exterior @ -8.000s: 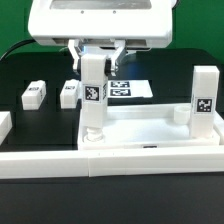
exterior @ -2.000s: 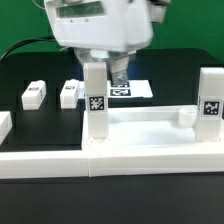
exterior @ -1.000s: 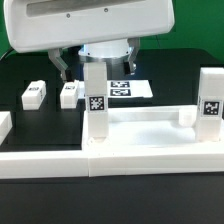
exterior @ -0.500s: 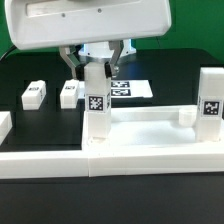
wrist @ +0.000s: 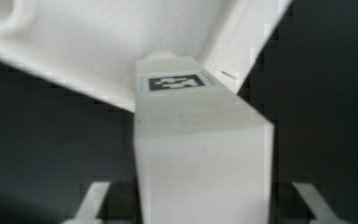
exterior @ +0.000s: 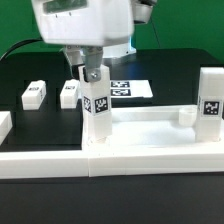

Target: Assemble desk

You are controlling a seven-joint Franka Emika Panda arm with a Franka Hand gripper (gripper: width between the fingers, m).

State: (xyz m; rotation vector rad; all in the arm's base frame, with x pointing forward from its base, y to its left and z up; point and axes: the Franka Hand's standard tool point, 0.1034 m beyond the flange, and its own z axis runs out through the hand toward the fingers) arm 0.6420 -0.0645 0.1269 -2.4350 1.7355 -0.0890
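Note:
The white desk top (exterior: 150, 128) lies by the front wall. One white tagged leg (exterior: 96, 105) stands upright in its corner socket at the exterior view's left. A second leg (exterior: 208, 94) stands at the right corner. My gripper (exterior: 90, 72) hangs over the top of the left leg, with the jaws astride it. In the wrist view the leg (wrist: 202, 130) fills the middle. My gripper (wrist: 202, 205) is closed on the leg. Two loose legs (exterior: 33, 93) (exterior: 70, 93) lie on the black table at the left.
The marker board (exterior: 128, 88) lies flat behind the left leg. The long low white border wall (exterior: 110, 162) runs along the front. A small white block (exterior: 4, 124) sits at the left edge.
The hand stayed over the left leg's top and turned about its vertical axis, so it now shows narrower. The leg's tag looks slightly turned. The other parts have not moved.

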